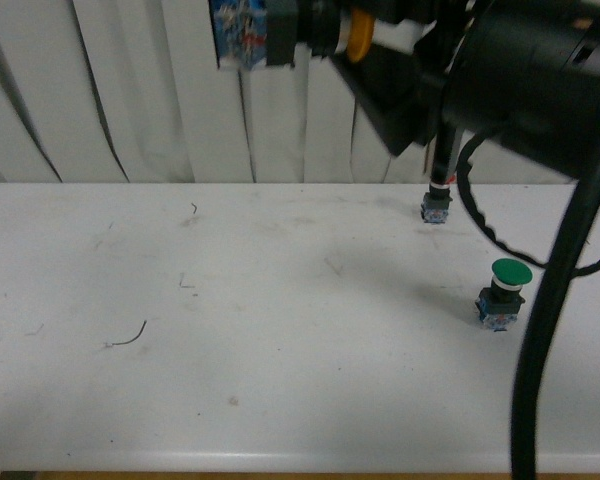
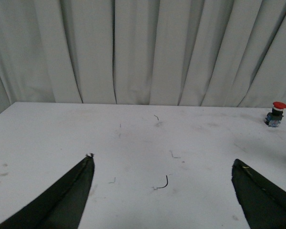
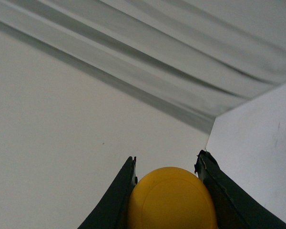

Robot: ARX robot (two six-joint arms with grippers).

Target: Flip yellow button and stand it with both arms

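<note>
My right gripper (image 1: pixel 375 60) is shut on the yellow button (image 1: pixel 358 35) and holds it high above the white table (image 1: pixel 230 350), at the top of the front view. The button lies sideways there, its cap toward the gripper and its dark collar and base pointing left. In the right wrist view the round yellow cap (image 3: pixel 171 200) fills the gap between the black fingers of the right gripper (image 3: pixel 167 157). My left gripper (image 2: pixel 163 160) hangs open over bare tabletop with nothing between its fingers. It does not show in the front view.
A red-capped button (image 1: pixel 436 205) (image 2: pixel 275 114) stands at the table's far right. A green-capped button (image 1: pixel 504 292) stands nearer on the right. Thick black cable (image 1: pixel 540 350) hangs in front on the right. A small dark wire scrap (image 1: pixel 130 338) lies on the left. A white curtain (image 1: pixel 130 90) backs the table.
</note>
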